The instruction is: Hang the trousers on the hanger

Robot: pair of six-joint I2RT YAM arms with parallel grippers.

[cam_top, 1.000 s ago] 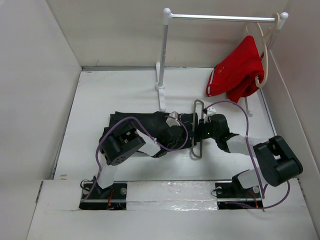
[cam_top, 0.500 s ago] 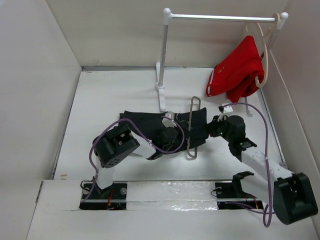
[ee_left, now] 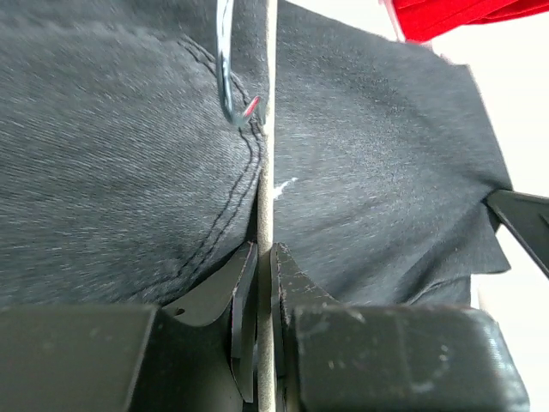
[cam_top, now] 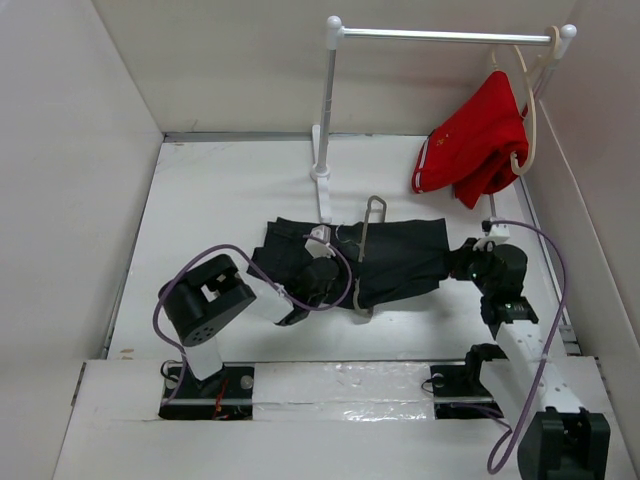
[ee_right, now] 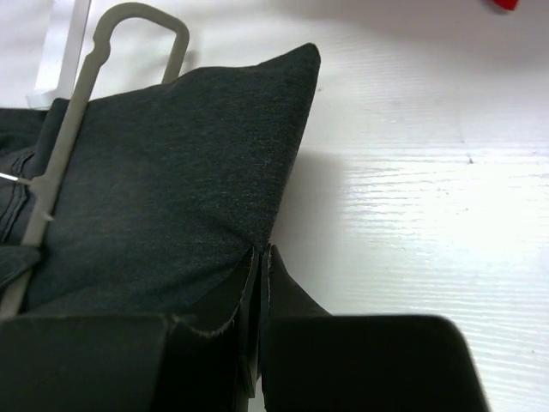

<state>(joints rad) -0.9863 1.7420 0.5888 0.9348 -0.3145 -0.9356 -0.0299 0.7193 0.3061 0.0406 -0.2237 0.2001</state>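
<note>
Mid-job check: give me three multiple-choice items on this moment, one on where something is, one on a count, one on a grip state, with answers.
1. Where is the red garment?
A. hanging from the rail at far right
B. lying by the left wall
C. lying at the near edge

2. How many hangers show?
A. one
B. two
C. three

3. What is the left tool doing?
A. open in the air
B. shut on the red garment
C. shut on the hanger

Answers:
1 A: it dangles off the cream hanger hooked on the rail.
2 B: the grey one lies across the trousers, and the cream one is on the rail.
3 C: the left wrist view shows both fingers pinching the thin bar.
</note>
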